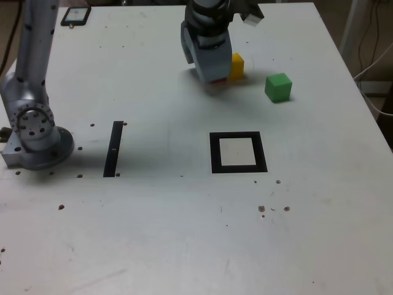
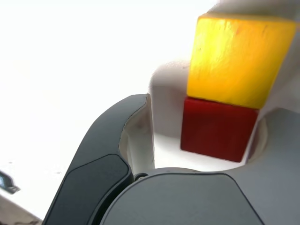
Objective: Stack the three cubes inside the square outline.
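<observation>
Cubes [image 1: 279, 88]: three, outline [image 1: 238, 152]: one

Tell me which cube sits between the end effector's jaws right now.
The red cube, beside the yellow one, is between the open jaws. Yellow lies beyond the jaw tips; green stands apart.

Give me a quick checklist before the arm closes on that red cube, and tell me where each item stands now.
1. Red cube between the jaws of the gripper: ok, with a gap on one side.
2. Jaws apart: ok.
3. Yellow cube separated from the red one: not ok, they look to be touching.
4. Green cube away from the gripper: ok, off to the exterior view's right.
5. Square outline free of cubes: ok.
6. Fingertips at a good gripping height: cannot tell.
</observation>
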